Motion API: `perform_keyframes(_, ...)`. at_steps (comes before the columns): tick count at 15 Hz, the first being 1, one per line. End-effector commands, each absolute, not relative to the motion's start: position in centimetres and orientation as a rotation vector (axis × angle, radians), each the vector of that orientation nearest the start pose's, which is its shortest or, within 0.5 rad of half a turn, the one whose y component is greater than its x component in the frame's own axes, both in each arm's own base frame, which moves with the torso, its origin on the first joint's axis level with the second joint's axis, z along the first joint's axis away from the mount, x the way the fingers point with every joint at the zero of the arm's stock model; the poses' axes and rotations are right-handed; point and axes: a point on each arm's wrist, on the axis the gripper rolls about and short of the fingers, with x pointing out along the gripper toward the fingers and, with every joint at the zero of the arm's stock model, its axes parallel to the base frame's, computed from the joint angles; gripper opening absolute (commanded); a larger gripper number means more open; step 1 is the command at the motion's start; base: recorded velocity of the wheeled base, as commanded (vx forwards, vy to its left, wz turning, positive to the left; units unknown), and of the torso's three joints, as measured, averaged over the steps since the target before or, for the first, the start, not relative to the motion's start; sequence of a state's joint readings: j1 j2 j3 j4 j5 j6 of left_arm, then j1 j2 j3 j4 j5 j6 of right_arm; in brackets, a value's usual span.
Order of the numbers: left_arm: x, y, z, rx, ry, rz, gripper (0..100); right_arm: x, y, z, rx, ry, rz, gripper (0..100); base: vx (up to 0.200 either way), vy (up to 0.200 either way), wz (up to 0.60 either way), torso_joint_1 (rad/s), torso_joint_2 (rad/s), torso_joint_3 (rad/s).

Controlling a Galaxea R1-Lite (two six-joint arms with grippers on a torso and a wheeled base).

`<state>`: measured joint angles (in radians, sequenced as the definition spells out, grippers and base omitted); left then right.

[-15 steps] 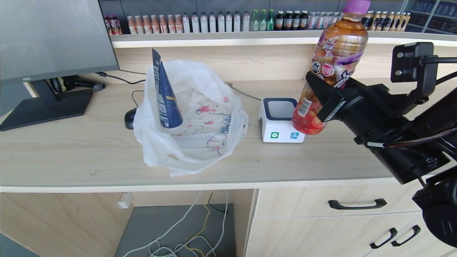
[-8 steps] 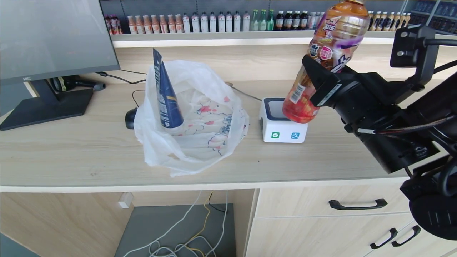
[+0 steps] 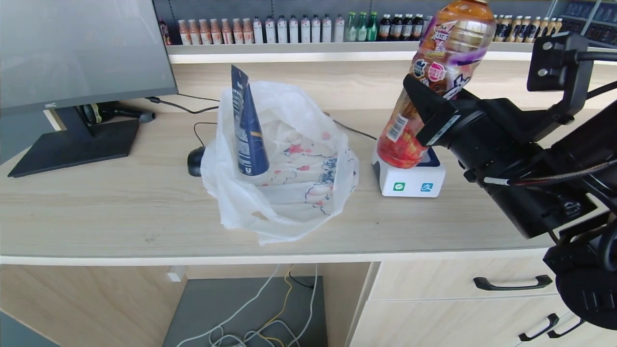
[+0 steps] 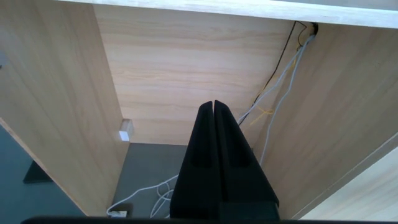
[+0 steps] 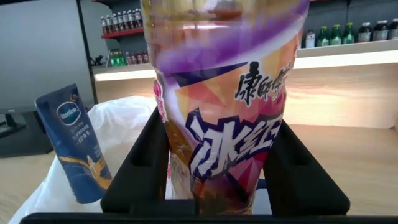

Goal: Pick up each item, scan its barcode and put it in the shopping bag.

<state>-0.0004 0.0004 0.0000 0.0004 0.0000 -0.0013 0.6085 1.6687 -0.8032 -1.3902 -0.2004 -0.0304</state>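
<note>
My right gripper [image 3: 441,113] is shut on an amber drink bottle [image 3: 429,91] with a purple and pink label. The bottle [image 5: 224,106] tilts, its base hanging just above the white barcode scanner [image 3: 409,178] on the counter. Its barcode faces left, toward the bag. The white plastic shopping bag [image 3: 284,164] stands open left of the scanner, with a dark blue tube [image 3: 247,130] upright inside it; the tube [image 5: 78,146] and bag [image 5: 124,124] also show behind the bottle. My left gripper [image 4: 213,118] is shut, below the counter, facing the wooden knee space and cables.
A monitor [image 3: 82,48] on a black stand occupies the counter's left. A black mouse [image 3: 195,161] lies beside the bag. Cables run along the counter's back. A shelf of bottles [image 3: 299,29] lines the rear. Drawers [image 3: 511,284] sit below the counter at right.
My right gripper lifted the bottle and carried it left, from beside the scanner to above it. The head camera shifted, so the whole scene slid right.
</note>
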Motion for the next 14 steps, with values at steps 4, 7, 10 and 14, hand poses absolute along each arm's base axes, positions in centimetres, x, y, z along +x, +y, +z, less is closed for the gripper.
perform_keyframes(4, -2.3, 0.0, 7.5, 0.0, 0.0, 0.0, 0, 23.3, 15.6, 26.7, 0.182, -0.497, 0.386, 0, 0.0, 0.2, 0.0, 0.005, 0.0, -0.005)
perform_keyframes(7, -2.3, 0.0, 7.5, 0.0, 0.0, 0.0, 0, 23.2, 15.5, 26.3, 0.171, -0.489, 0.408, 0, 0.0, 0.2, 0.0, -0.001, 0.0, 0.002)
perform_keyframes(10, -2.3, 0.0, 7.5, 0.002, 0.0, 0.0, 0, 23.6, 15.8, 26.0, 0.168, -0.483, 0.408, 0, 0.0, 0.067, 0.0, 0.001, 0.0, 0.002)
perform_keyframes(14, -2.3, 0.0, 7.5, 0.002, 0.0, 0.0, 0, 24.3, 16.3, 25.6, 0.162, -0.472, 0.409, 0, 0.0, 0.0, 0.0, 0.0, 0.0, 0.0)
